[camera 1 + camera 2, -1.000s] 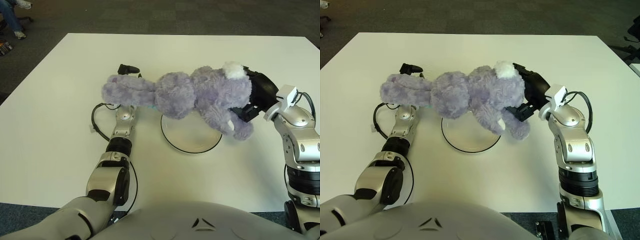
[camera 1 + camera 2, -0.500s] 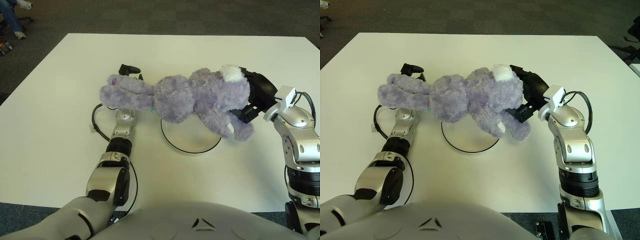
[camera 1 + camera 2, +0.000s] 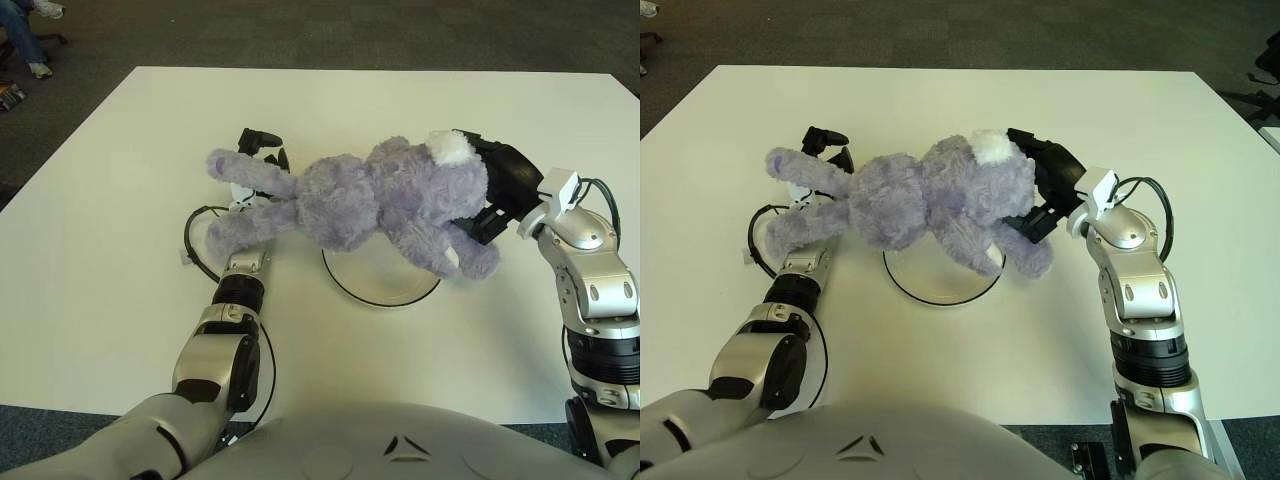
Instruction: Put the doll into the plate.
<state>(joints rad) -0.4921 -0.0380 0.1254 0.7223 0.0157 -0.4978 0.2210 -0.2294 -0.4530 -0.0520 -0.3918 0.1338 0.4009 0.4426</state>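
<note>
A fluffy purple doll (image 3: 370, 200) with a white tuft lies stretched out sideways in the air just above the table. My right hand (image 3: 500, 190) is shut on its right end, black fingers wrapped round the body by the tuft. The doll's middle hangs over the back half of a round clear plate (image 3: 380, 304) with a dark rim. Its two long limbs droop to the left over my left hand (image 3: 262, 145), whose black fingers stick out loosely behind them and hold nothing.
A black cable loop (image 3: 190, 240) lies on the white table beside my left wrist. The table's far edge (image 3: 370, 68) meets dark carpet. A seated person's legs (image 3: 25, 35) show at the top left corner.
My right hand has carried the doll a little to the left. Its long limbs have spread apart over the left hand. The left arm has stayed put.
</note>
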